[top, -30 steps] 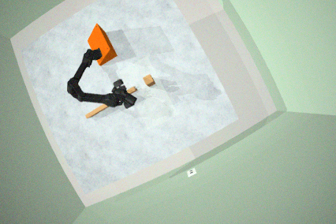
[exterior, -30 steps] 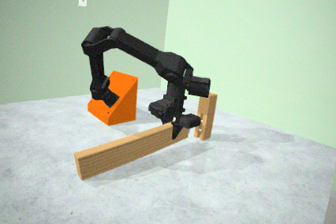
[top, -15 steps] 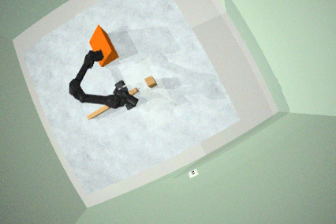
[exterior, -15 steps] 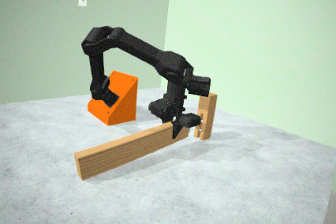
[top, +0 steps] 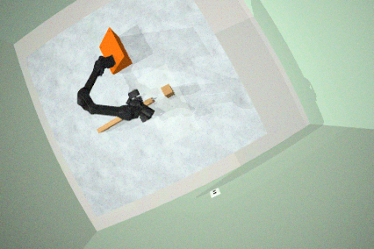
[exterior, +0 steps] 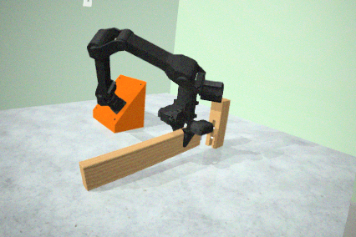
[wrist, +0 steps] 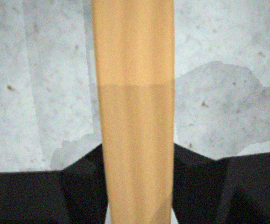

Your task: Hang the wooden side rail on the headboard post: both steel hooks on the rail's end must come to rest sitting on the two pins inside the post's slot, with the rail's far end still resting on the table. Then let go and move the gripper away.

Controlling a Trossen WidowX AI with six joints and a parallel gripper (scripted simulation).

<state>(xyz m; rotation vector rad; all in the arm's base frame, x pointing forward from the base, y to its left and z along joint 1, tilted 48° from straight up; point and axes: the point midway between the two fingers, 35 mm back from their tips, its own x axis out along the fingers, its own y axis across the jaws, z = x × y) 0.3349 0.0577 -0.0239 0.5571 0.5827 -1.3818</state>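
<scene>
The wooden side rail stands on its narrow edge, its far end on the table. Whether its post end is slightly raised is hard to tell. My gripper is shut on the rail near its post end, one finger on each side. The headboard post stands upright just beyond that end, with a small gap in the top view. Its slot faces the rail; small bright pin parts show low in it. The hooks are tiny in the top view and mostly hidden by the gripper in the exterior view.
An orange wedge-shaped block stands by the arm's base, to one side of the rail. The arm arches over the rail. The pale table has a lighter rim, with green walls around it.
</scene>
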